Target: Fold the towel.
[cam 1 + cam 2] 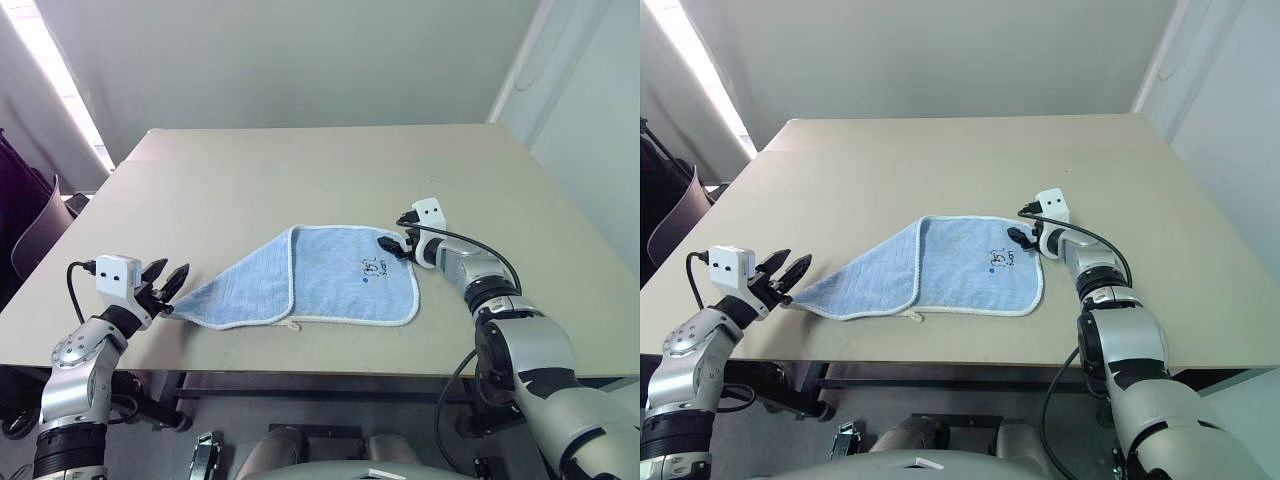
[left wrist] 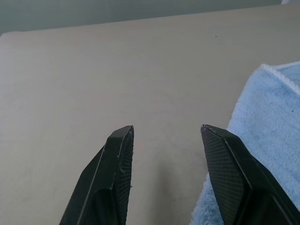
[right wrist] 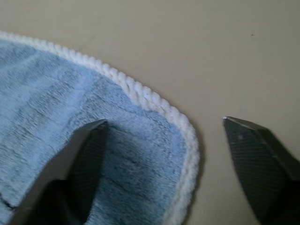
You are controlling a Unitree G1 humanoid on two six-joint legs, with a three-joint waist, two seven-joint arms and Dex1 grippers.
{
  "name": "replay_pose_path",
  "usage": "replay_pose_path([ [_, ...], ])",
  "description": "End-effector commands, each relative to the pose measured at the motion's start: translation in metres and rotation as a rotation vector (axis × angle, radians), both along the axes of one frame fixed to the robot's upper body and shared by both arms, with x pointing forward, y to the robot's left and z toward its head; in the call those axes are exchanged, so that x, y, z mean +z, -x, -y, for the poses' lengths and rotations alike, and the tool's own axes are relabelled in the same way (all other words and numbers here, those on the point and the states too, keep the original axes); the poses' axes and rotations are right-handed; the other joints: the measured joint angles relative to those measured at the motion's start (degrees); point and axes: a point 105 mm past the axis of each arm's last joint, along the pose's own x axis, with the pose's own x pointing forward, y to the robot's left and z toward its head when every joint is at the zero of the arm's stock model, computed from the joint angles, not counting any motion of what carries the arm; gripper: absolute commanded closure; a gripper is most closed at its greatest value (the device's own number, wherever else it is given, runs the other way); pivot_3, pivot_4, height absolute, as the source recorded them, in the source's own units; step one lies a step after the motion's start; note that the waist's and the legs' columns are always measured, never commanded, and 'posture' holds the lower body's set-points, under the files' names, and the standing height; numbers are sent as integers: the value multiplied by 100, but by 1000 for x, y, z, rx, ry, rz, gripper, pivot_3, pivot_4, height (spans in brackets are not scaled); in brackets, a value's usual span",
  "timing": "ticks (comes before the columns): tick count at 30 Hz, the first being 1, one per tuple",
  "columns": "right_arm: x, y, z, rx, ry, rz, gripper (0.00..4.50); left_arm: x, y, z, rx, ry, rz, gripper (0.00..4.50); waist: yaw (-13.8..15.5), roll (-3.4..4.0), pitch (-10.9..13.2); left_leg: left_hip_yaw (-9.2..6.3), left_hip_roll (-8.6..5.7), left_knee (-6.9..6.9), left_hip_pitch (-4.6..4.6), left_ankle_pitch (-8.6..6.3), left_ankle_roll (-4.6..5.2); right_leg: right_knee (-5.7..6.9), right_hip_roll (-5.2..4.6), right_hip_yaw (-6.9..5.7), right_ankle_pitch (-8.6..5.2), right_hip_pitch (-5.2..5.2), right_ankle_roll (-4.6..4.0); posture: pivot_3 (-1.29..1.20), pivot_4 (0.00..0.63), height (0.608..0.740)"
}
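Observation:
The light blue towel [image 1: 330, 275] with white edging lies on the table, its left part folded over and drawn out to a point at the near left. A dark logo [image 1: 372, 265] shows near its right side. My left gripper [image 1: 168, 281] is open just left of that pointed corner. In the left wrist view the towel [image 2: 272, 117] lies beside one finger, with nothing between the fingers. My right gripper [image 1: 394, 245] is open at the towel's far right corner. In the right wrist view one finger [image 3: 79, 154] is over the cloth and the other over bare table.
The beige table [image 1: 300, 170] stretches wide behind and around the towel. A dark chair [image 1: 35, 225] stands off its left edge, and a wall runs along the right. A small white tag [image 1: 291, 325] sticks out at the towel's near edge.

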Motion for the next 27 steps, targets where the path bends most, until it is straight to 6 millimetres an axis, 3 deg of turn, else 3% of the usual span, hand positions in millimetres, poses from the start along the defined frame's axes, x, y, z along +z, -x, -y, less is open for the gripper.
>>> replay_pose_path([
  [1,8,-5,-14,61,55,37,1617,21,-4,4,-15,-35,79,2086,-25,0,0,0,2,0,0,1,-1,0,1,0,1,0,-1,0,0,740],
  [6,10,-7,-17,75,72,55,3392,37,-3,11,-64,-22,113,2086,-116,0,0,-1,3,1,2,5,-7,5,3,0,4,2,-6,0,0,740],
  [9,10,-7,-18,76,71,59,4471,47,4,29,-171,26,109,2086,-118,0,0,-1,4,3,3,6,-9,5,4,0,5,2,-7,0,0,740],
  [13,13,-10,-16,25,34,55,4471,47,21,68,-381,15,47,2086,-121,3,-1,-1,4,2,4,6,-9,5,5,1,4,3,-10,0,0,740],
  [18,13,-11,-14,-16,26,57,4471,39,27,100,-491,-35,7,2086,-104,4,0,-2,8,3,12,12,-18,5,10,1,5,10,-28,0,0,740],
  [27,13,-12,-16,-24,17,67,4471,-9,15,135,-548,-157,-82,2086,-107,8,0,-2,16,2,26,14,-20,4,19,2,6,24,-35,0,0,740],
])
